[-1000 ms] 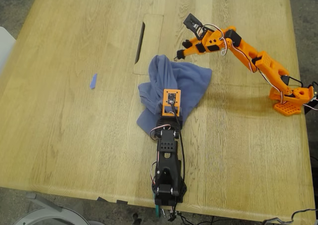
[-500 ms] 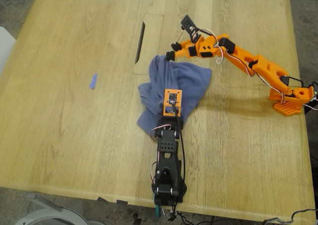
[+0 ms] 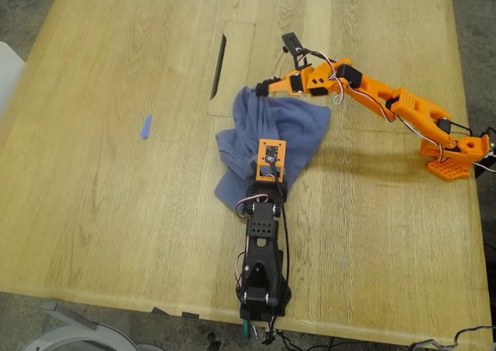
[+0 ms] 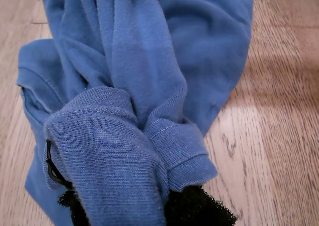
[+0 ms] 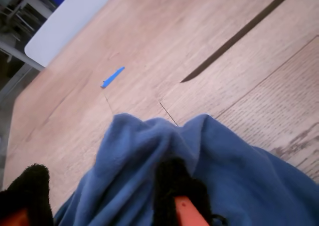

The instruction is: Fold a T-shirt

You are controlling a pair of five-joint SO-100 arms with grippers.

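Between both grippers, bunched T-shirt (image 3: 267, 138)

Soft matt knit cotton T-shirt (image 4: 149, 76), ribbed hems, grainy matt wooden table (image 3: 116, 173)

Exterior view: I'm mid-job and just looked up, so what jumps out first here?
The crumpled blue T-shirt in the middle of the wooden table catches the eye first, bunched up rather than spread flat. My first gripper, on the black arm from the near edge, is clamped on a gathered fold, while my second gripper, on the orange arm from the exterior view's right, sits at the shirt's far edge. A small blue tape strip lies apart toward the exterior view's left.
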